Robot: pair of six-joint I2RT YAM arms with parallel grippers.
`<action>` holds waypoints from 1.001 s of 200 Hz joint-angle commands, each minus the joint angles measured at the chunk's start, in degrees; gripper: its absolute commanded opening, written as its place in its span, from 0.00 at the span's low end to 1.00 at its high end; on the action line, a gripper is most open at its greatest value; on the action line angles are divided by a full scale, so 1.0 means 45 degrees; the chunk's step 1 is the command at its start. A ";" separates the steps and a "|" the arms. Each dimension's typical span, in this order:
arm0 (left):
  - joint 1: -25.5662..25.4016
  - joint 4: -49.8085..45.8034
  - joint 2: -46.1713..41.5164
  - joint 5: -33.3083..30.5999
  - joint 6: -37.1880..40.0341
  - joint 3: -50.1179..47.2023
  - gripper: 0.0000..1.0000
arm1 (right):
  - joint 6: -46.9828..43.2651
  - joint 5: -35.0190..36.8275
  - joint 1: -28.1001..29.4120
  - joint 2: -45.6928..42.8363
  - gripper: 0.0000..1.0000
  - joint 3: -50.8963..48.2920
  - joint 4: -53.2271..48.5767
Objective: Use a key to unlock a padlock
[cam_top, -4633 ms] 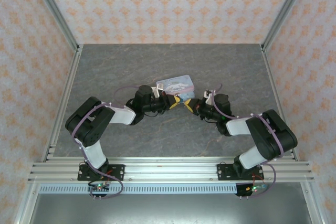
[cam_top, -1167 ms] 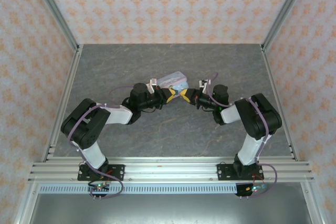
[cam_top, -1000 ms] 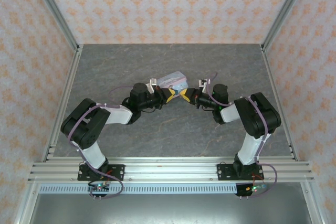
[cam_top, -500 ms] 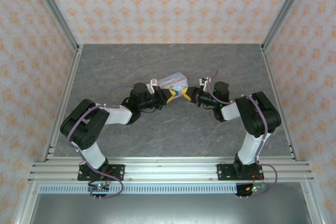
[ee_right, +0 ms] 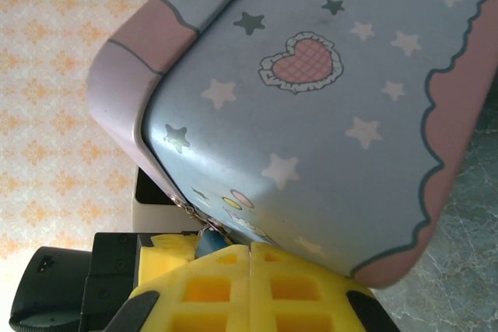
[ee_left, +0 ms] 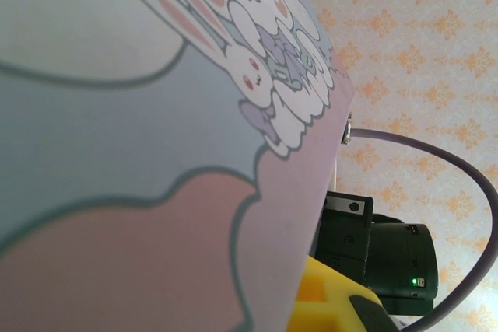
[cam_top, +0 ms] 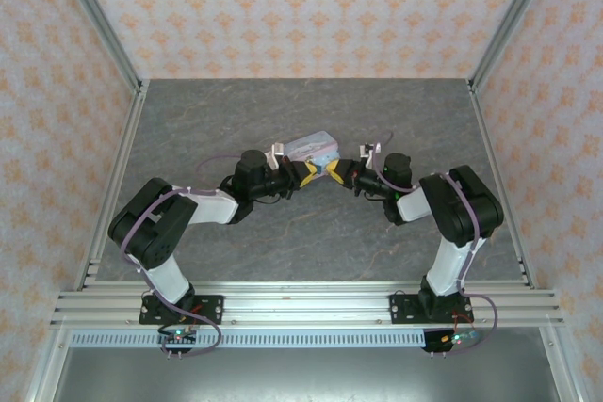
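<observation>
Padlock [ee_right: 208, 242] at tin box [ee_right: 327, 114] corner; left tool [cam_top: 308, 172] and right tool [ee_right: 249, 258] clenched

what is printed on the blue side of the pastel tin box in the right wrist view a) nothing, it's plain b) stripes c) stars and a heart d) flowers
c: the blue side of the pastel pink-blue tin box carries pale stars around a pink checked heart.
</observation>
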 commanded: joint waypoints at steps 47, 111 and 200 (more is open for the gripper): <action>-0.0384 0.1478 -0.0471 0.0365 -0.0445 0.0160 0.00 | 0.0406 0.1069 0.0544 0.0158 0.00 -0.0372 0.1191; -0.0459 0.1480 -0.0449 0.0192 -0.0500 0.0180 0.00 | 0.0749 0.1070 0.0788 -0.0210 0.00 -0.0561 0.1826; -0.0618 0.1364 -0.0134 0.0179 -0.0380 0.0326 0.00 | 0.0955 0.1273 0.1531 -0.0056 0.00 0.0388 0.1470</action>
